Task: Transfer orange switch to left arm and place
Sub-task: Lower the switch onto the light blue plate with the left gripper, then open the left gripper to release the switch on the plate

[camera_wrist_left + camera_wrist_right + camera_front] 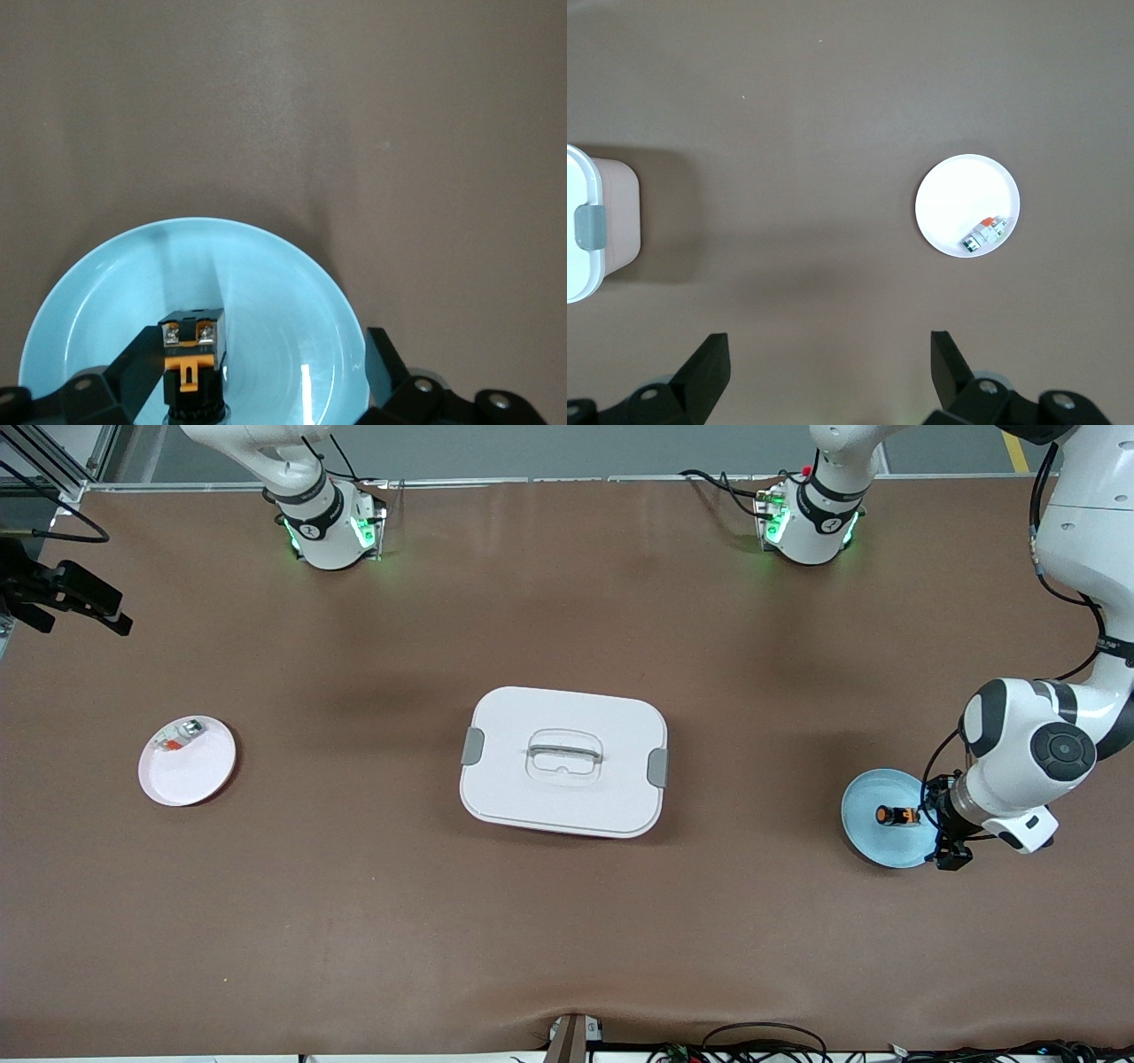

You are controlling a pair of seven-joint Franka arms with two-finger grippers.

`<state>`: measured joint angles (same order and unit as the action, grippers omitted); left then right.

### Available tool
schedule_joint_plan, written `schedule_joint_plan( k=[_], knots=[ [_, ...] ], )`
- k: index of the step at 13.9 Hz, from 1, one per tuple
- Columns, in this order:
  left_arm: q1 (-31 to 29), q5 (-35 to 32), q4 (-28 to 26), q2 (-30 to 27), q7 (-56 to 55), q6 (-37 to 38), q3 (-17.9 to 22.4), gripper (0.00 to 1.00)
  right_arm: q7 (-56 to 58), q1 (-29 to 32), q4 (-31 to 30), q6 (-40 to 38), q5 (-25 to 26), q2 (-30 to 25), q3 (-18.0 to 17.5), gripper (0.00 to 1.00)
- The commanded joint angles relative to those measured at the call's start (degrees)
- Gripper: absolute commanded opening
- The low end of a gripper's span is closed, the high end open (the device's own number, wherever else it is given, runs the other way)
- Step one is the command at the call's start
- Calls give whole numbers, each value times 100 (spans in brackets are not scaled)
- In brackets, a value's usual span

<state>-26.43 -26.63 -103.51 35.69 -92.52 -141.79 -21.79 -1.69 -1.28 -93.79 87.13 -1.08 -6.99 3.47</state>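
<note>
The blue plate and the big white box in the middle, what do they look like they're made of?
The blue plate looks like glossy plastic or glazed ceramic: its pale blue surface shows bright streaks of reflected light. I cannot tell which. The white box looks like matte molded plastic: rounded corners, grey side clips and a handle recessed into the lid.

Brown-covered counter [567, 921], grey floor past it.
Matte brown cover w/ soft wrinkles at 6 o'clock edge; cables [762, 1045] bunched there too. Aluminium frame rail [53, 465] at 10 o'clock, yellow floor line [1017, 452] at 1 o'clock. Even overhead light.
</note>
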Motion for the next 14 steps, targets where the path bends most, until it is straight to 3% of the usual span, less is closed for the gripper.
schedule_joint_plan(
  k=[1, 4, 9, 14],
  knots=[
    [93, 252, -344, -483, 985, 91, -18, 100, 46, 110, -157, 76, 20, -153, -84, 100],
    [243, 1035, -643, -922, 3216, 99, 0, 100, 46, 110, -149, 76, 20, -153, -84, 100],
    [612, 1747, -837, -1362, 6626, 117, 43, 100, 37, 119, -149, 94, 20, -145, -75, 100],
    [832, 2179, -846, -1714, 8573, 309, 78, 100, 37, 136, -157, 76, 11, -145, -75, 100]
  ],
)
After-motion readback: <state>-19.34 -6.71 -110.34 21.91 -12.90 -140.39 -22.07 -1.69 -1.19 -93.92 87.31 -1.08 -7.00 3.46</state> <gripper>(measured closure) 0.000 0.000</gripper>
